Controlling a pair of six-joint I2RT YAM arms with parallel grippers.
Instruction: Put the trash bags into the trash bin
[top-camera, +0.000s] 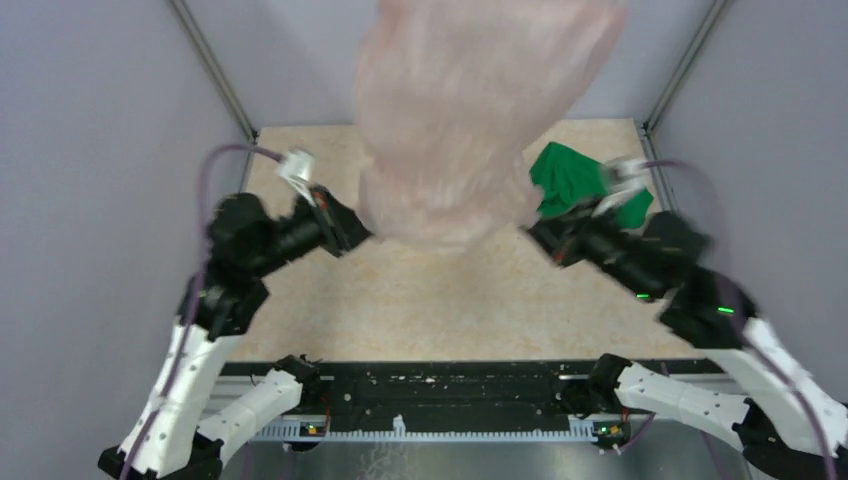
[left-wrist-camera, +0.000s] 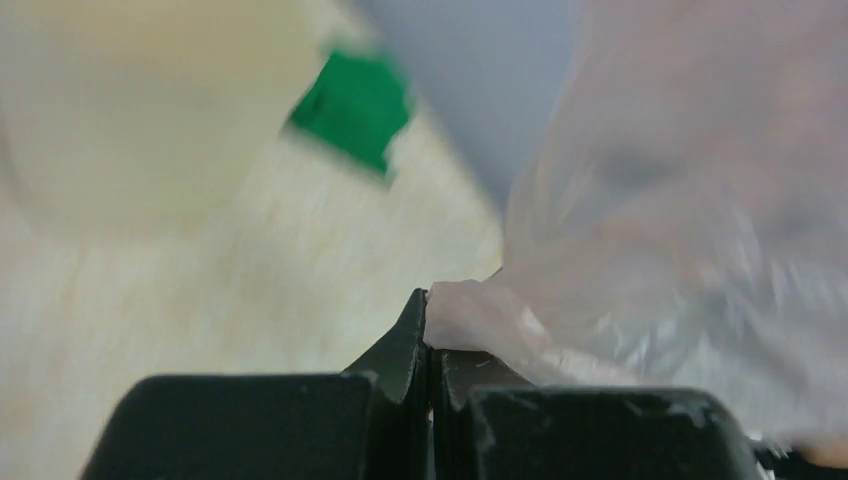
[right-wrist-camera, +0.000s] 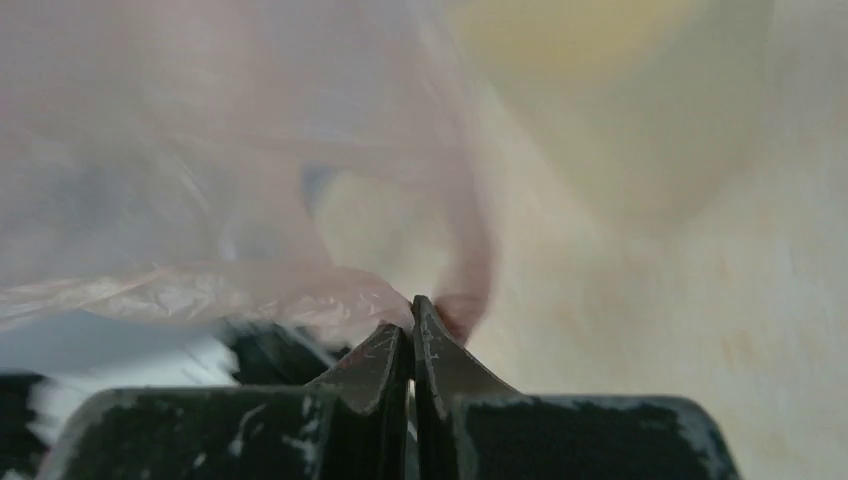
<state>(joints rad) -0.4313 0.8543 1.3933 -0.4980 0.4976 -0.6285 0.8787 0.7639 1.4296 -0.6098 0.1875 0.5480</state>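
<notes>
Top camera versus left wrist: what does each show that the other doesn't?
Top only: both arms, with the left gripper and right gripper holding the bag raised between them. Left wrist only: its jaws shut on a fold of the bag, seen close up, and a blurred cream shape, probably the bin. Both: the bag, the green cloth and the table.

1 trash bag (top-camera: 470, 110), pink. 1 bin (left-wrist-camera: 150, 100), cream. 1 green cloth (top-camera: 570, 180). 1 table (top-camera: 450, 300). 2 grippers: left gripper (top-camera: 352, 228), right gripper (top-camera: 540, 235).
</notes>
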